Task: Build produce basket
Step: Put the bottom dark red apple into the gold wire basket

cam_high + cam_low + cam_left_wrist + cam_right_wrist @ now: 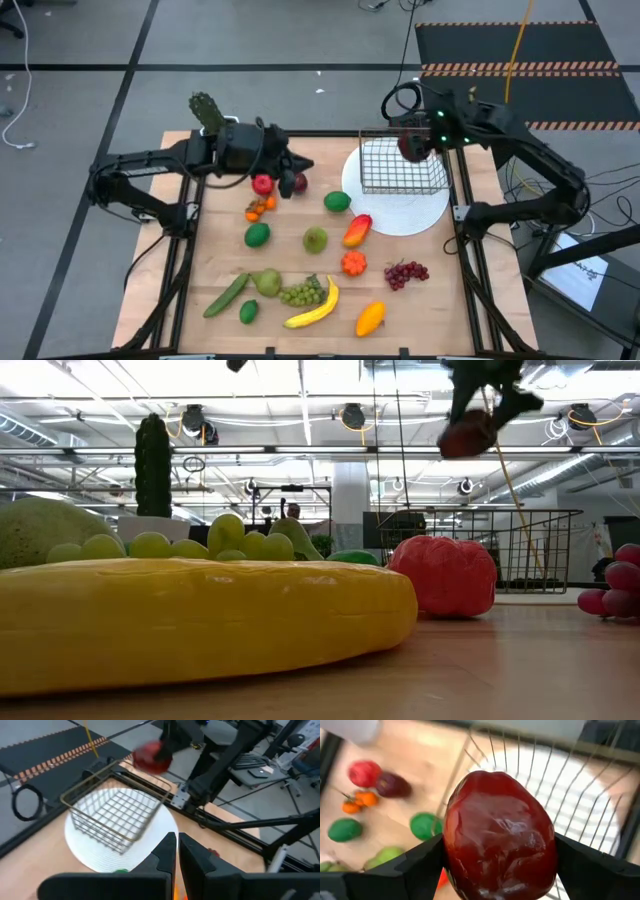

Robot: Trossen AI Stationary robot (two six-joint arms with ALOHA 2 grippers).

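Two dark robot arms work over a pale wooden table point(420, 330) strewn with toy fruit. The right gripper point(413, 146) hangs above the far edge of a small square basket of silver-grey wire mesh point(402, 166), its fingers spread wide yet clamped on a glossy dark red apple point(499, 835). In the right wrist view, the apple fills the space between the fingers, with the basket's wires and a white round plate point(410, 212) visible beyond it. In the low view, the apple point(467, 433) is held high in the air, well above the basket. The basket stands upright on the plate at the table's far right and looks empty.

The left gripper point(177, 851) moves high over the table's far left, its fingers pressed together on nothing, pointing toward the basket. Just beside it lie a bright red apple point(262, 184) and a dark purple fruit point(299, 182).

The rest of the produce lies loose on the wood: a yellow banana point(315, 309), green grapes point(301, 293), purple grapes point(405, 272), a green cucumber point(226, 296), limes, a pear, a mango and small orange fruits.

The step in hand appears to be placing the first piece. Next, the right arm would likely need to lower the apple inside the rim and spread its fingers to release it gently, without tipping the light basket.
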